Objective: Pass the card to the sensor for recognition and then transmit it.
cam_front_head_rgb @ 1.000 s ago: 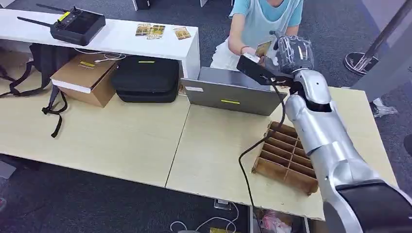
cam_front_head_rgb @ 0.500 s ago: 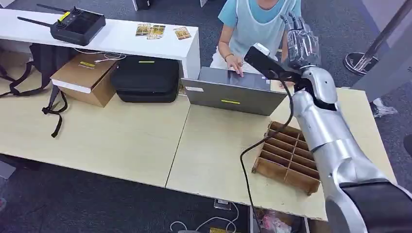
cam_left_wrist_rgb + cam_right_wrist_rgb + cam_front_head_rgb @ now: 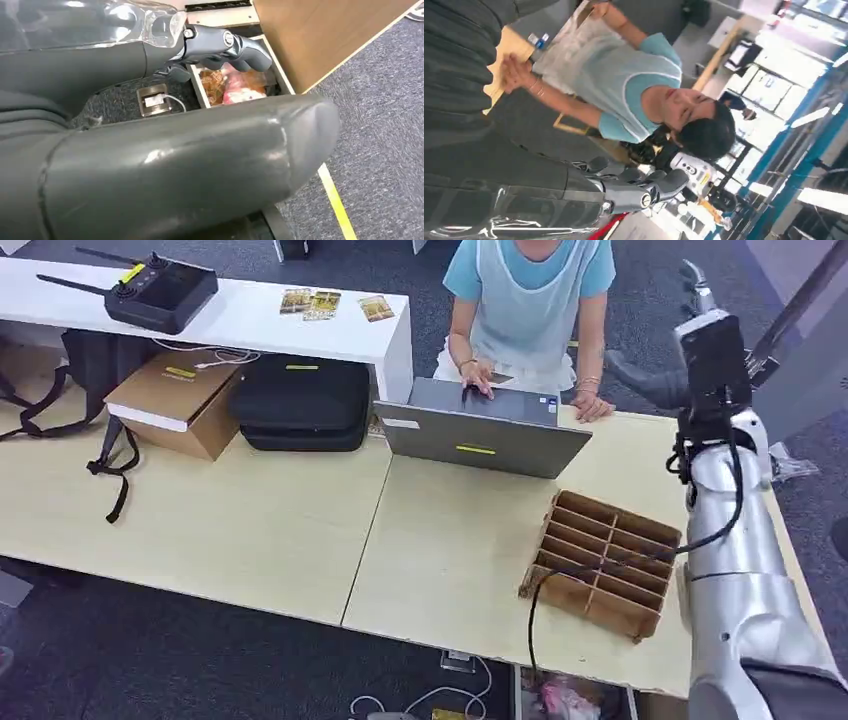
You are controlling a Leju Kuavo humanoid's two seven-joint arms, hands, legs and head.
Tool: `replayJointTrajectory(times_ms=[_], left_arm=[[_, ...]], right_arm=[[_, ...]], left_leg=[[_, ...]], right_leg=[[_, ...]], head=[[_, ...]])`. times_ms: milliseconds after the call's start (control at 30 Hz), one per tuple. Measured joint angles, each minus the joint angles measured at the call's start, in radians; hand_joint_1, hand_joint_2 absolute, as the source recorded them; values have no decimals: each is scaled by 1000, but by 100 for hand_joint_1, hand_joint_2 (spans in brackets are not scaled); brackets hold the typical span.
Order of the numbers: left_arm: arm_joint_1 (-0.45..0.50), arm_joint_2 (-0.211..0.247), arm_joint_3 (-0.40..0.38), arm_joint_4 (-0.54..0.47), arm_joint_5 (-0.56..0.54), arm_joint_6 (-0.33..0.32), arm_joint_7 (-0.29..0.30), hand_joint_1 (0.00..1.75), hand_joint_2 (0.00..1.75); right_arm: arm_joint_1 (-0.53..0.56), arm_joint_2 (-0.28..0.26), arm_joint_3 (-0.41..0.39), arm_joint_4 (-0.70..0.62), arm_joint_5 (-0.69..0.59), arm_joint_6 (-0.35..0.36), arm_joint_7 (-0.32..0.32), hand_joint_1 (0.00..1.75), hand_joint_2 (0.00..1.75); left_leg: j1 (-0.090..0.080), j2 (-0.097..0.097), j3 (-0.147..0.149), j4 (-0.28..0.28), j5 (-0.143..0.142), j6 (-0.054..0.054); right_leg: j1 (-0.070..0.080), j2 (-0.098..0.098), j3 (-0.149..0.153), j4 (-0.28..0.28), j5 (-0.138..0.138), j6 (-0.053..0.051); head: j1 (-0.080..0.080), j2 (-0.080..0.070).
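My right hand (image 3: 690, 295) is raised at the far right, above the table's back corner, with its fingers (image 3: 639, 192) spread and nothing in them. A person in a light blue top (image 3: 525, 290) sits behind the grey laptop (image 3: 480, 435). One of their hands (image 3: 478, 375) rests on the laptop beside a small flat piece that may be the card; the other hand (image 3: 592, 408) lies on the table. Several more cards (image 3: 320, 302) lie on the white desk. My left hand (image 3: 220, 47) hangs low by the table's side, holding nothing, fingers loosely bent and thumb apart.
A wooden divided box (image 3: 600, 560) sits on the table in front of my right arm, with a black cable (image 3: 535, 600) running past it. A black case (image 3: 300, 400), a cardboard box (image 3: 175, 400) and a remote controller (image 3: 160, 290) stand at the back left.
My right hand held a card out to the person, who took it and brought it to the laptop. The arm then swung right and up, away from the person.
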Motion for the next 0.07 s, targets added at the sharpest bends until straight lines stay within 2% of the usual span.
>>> replayJointTrajectory(times_ms=[67], left_arm=[[-1, -3, 0, 6, -1, 0, -5, 0, 0]], right_arm=[[42, -27, -32, -48, -51, 20, 2, 0, 175]], left_leg=[[0, 0, -1, 0, 0, 0]], right_leg=[[0, 0, 0, 0, 0, 0]], head=[[0, 0]])
